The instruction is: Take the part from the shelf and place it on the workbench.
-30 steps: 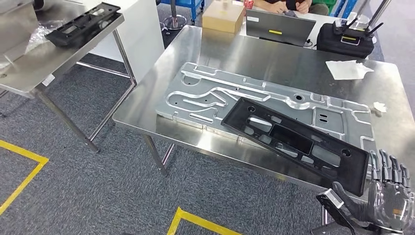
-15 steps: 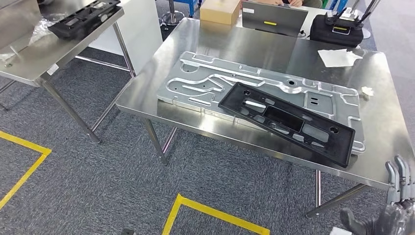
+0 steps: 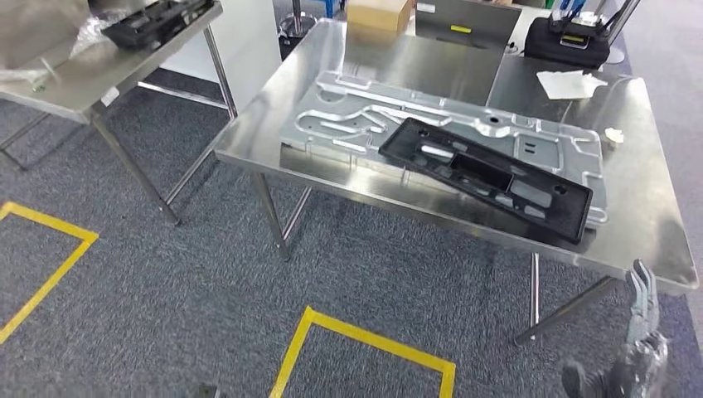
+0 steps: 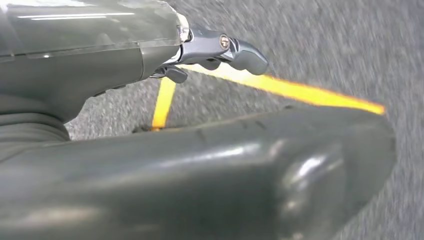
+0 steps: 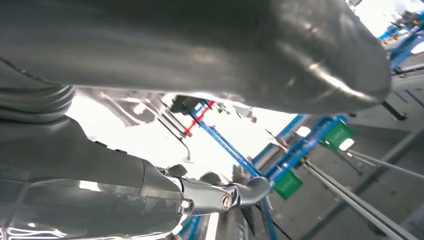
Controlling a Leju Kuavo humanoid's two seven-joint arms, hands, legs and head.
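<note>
My right hand (image 3: 634, 365), dark grey with silvery jointed fingers (image 3: 641, 290), hangs low at the near right, fingers pointing up and away from me, holding nothing. In the right wrist view its thick grey thumb (image 5: 280, 55) stands apart from the darker, metal-jointed fingers (image 5: 235, 192), an open gap between them. My left hand (image 4: 200, 150) is likewise empty: its broad grey thumb (image 4: 300, 165) is spread from the fingers (image 4: 235, 50), which reach out straight.

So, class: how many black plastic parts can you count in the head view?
2. One black part lies on the metal plate on the workbench; another sits on the far-left table, partly cropped.
</note>
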